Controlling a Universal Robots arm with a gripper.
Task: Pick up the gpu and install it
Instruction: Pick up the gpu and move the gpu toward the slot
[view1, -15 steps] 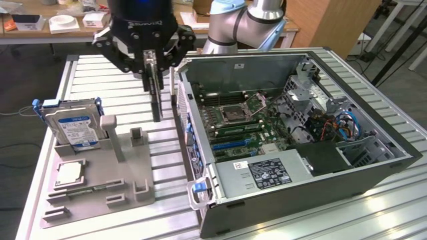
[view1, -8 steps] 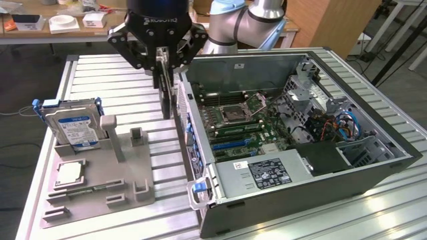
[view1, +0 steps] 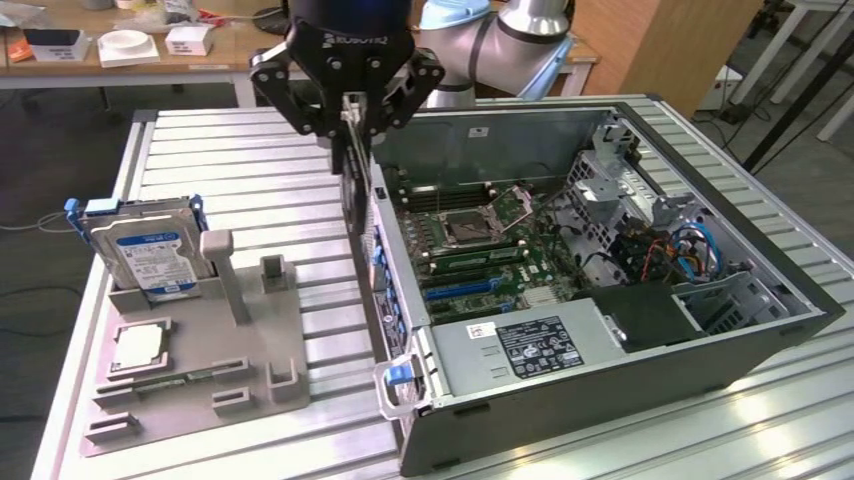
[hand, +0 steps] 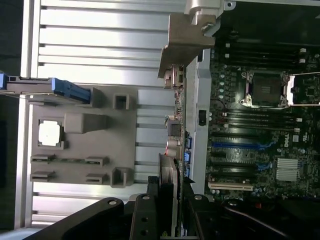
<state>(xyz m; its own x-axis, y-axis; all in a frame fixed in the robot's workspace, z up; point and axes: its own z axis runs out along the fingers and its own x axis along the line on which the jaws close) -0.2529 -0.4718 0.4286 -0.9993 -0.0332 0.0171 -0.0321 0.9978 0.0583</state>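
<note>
My gripper (view1: 350, 118) is shut on the gpu (view1: 356, 195), a thin dark card seen edge-on that hangs straight down from the fingers. The card hovers over the open computer case's (view1: 601, 410) wall on the exterior view's left, just outside the motherboard (view1: 481, 240). In the wrist view the gpu (hand: 175, 130) runs away from my gripper (hand: 169, 195), and its silver bracket (hand: 186, 37) sits at the far end. The blue slot (hand: 232, 145) and white slot (hand: 230, 186) on the board lie beside the card, uncovered.
A grey fixture (view1: 200, 370) on the slatted table holds a blue-labelled hard drive (view1: 144, 255), a processor chip (view1: 140, 345) and a green memory stick (view1: 180, 380). Inside the case are a power supply (view1: 534, 345), cables (view1: 681, 250) and a drive cage (view1: 607, 175).
</note>
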